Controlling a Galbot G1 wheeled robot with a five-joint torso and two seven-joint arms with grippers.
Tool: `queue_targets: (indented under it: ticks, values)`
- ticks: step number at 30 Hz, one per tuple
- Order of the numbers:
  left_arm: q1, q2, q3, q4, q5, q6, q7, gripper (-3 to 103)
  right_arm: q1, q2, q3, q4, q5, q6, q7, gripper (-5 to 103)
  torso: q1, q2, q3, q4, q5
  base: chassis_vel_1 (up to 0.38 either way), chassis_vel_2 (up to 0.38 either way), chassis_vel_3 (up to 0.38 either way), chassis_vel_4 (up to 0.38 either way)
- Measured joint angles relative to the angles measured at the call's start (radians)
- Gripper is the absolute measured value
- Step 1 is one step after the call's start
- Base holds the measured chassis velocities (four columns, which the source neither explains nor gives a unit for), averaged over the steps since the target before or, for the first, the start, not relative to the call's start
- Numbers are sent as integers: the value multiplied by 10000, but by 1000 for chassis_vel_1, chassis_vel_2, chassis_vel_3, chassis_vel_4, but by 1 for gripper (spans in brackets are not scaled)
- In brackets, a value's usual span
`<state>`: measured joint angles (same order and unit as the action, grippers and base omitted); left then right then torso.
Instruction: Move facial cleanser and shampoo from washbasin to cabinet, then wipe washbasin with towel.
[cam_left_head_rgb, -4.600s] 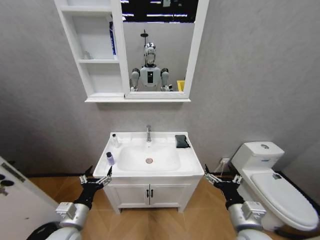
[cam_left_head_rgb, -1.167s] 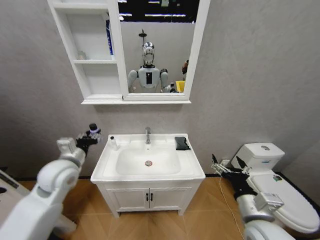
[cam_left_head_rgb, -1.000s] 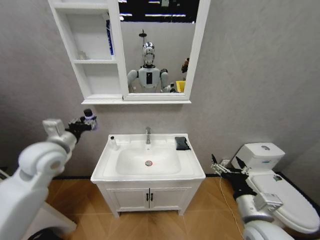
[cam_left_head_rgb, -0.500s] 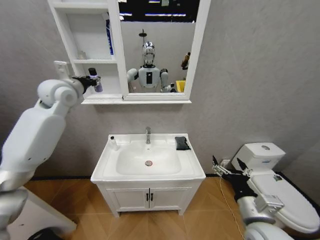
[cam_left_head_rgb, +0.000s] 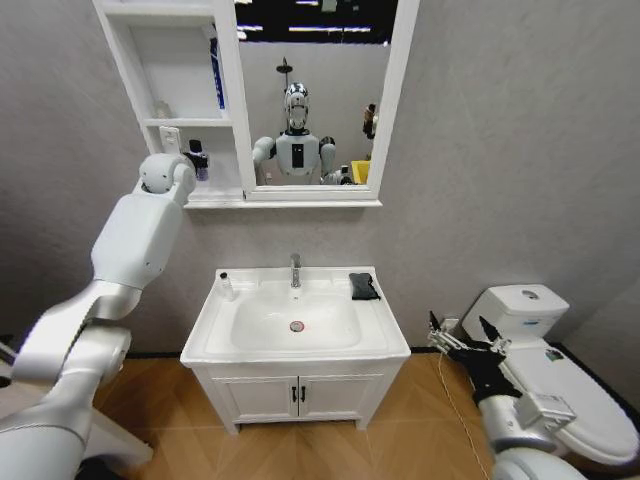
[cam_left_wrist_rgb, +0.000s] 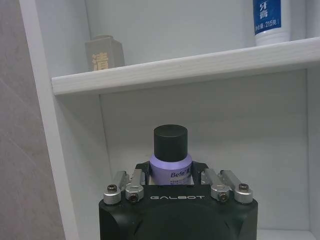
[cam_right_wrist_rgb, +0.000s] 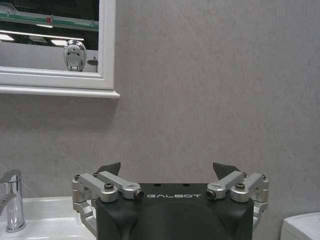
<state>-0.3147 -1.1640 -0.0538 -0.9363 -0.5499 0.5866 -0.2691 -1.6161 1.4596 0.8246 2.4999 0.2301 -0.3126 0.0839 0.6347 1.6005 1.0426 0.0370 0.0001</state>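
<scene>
I have the left gripper (cam_left_head_rgb: 193, 158) raised high on the far left, reaching into the lowest open shelf of the white wall-hung cabinet (cam_left_head_rgb: 222, 122) with its three shelves and framed mirror. It is clamped on a small lilac bottle with a black round cap (cam_left_wrist_rgb: 170, 156); in the left wrist view the bottle (cam_left_head_rgb: 198, 160) stands upright between the fingers (cam_left_wrist_rgb: 131, 181), inside that bottom compartment, and I cannot tell whether its base touches the shelf. On the shelf above sit a small grey block with a printed character (cam_left_wrist_rgb: 104, 52) on the left and a white tube with blue lettering (cam_left_wrist_rgb: 271, 21) on the right.

Below, the white rectangular ceramic washbasin (cam_left_head_rgb: 225, 340) sits on its white two-door cupboard (cam_left_head_rgb: 296, 392). A small white bottle with a dark cap (cam_left_head_rgb: 226, 285) stands upright on the far left corner of the counter, the chrome tap (cam_left_head_rgb: 296, 269) is at the far middle, and the small black folded towel (cam_left_head_rgb: 364, 285) lies on the far right corner.

To the right, low and near, my right gripper (cam_left_head_rgb: 466, 341) hangs idle with its fingers (cam_right_wrist_rgb: 109, 168) spread wide, holding nothing, just beside the white toilet (cam_left_head_rgb: 560, 380).
</scene>
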Motion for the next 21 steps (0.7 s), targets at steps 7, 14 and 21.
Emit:
queue_targets:
  ticks: [7,14,21]
  values:
    - [-63,-298,-207,622,306,141,-168,43,11,-16,100,1,29,56,6,100,-1,0,0,0,-1,0,0,0,0]
    - [-74,-374,-386,841,476,258,-227,40,-36,-41,329,0,150,165,2,100,-1,0,0,0,-1,0,0,0,0]
    - [-163,-535,-532,1141,494,69,-123,64,4,-14,260,0,85,172,-18,100,-1,0,0,-1,-1,0,0,0,0]
